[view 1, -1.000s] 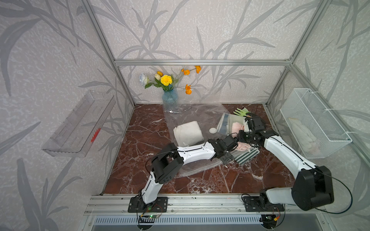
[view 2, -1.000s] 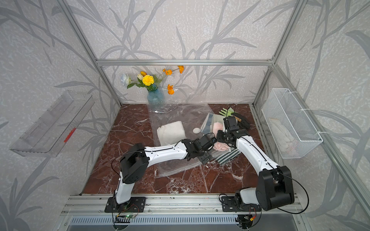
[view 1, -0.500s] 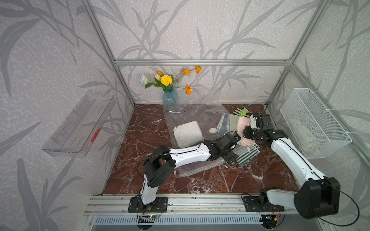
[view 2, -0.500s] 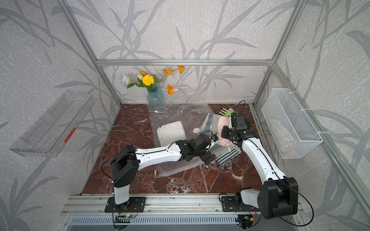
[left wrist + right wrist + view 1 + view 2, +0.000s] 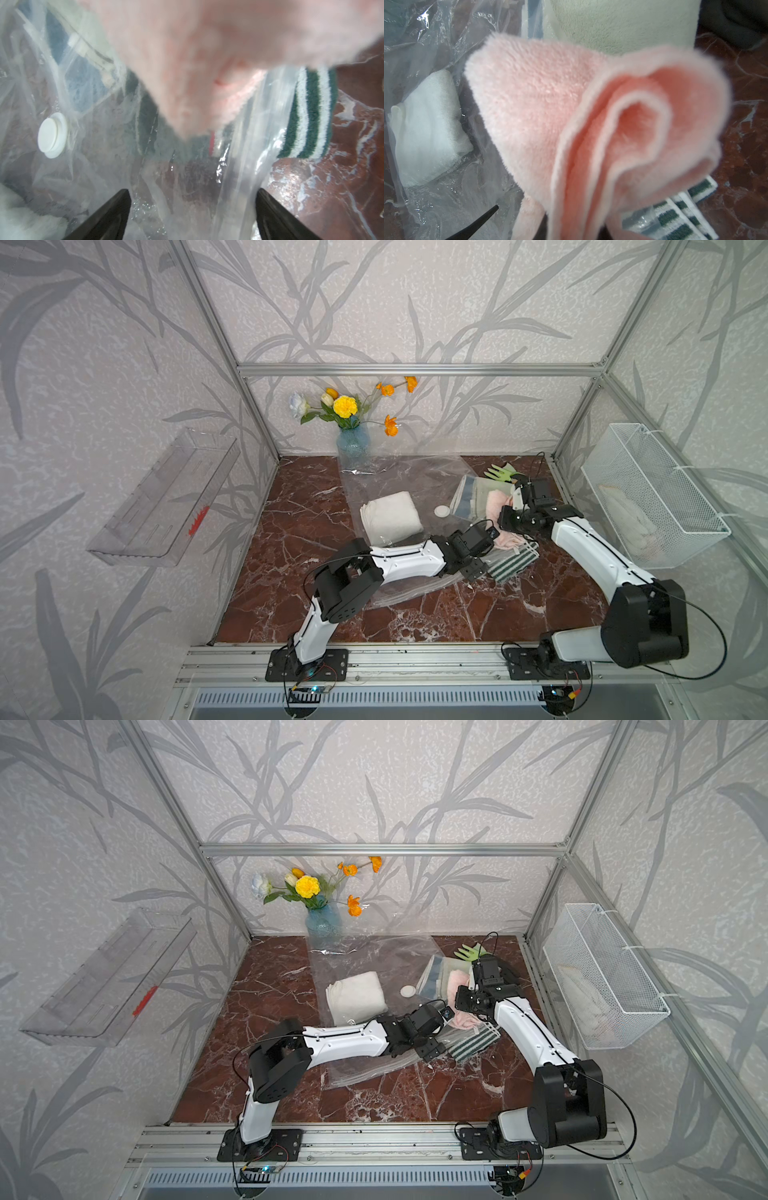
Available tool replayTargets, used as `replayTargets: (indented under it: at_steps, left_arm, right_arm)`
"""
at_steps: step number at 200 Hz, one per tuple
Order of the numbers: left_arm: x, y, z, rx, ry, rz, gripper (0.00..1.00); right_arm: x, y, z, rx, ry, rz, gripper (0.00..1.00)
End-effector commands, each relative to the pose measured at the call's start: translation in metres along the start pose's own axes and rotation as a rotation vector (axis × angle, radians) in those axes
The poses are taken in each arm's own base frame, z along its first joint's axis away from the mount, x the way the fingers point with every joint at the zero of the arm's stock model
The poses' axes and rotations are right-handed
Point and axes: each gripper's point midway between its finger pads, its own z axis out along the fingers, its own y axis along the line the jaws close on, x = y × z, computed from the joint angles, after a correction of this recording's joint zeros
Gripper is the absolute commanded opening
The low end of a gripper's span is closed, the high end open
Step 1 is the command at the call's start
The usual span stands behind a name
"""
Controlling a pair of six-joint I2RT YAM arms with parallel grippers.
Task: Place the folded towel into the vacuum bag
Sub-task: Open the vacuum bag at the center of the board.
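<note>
Two hands: left hand (image 5: 192,191) spread over vacuum bag (image 5: 241,170) edge, right hand (image 5: 508,524) pinching pink towel (image 5: 539,104).

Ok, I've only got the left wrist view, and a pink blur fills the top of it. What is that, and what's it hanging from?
Observer: A pink towel, pinched by the right gripper and hanging over the striped towel.
Operator: Is anything in the bag already?
Observer: A folded white towel lies under the clear plastic of the bag, left of the cap in a top view.
Operator: Anything else on the table?
Observer: A green glove lies at the back, beyond the right arm.
</note>
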Motion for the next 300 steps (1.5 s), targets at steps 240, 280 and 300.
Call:
replayTargets:
  at_steps: [240,280,300]
  left_arm:
    - [0.157,0.096,-0.065,-0.293,0.264,-0.192,0.56]
    - [0.173,0.097,-0.067,-0.275,0.298,-0.24,0.18]
    - [0.144,0.095,-0.068,-0.223,0.23,-0.282,0.07]
  right_arm:
    - [0.038,0.026,0.06,0.242,0.117,-0.274,0.0]
    - [0.022,0.049,0.047,0.216,0.077,-0.383,0.0]
    - [0.027,0.085,0.011,0.107,0.048,-0.433,0.0]
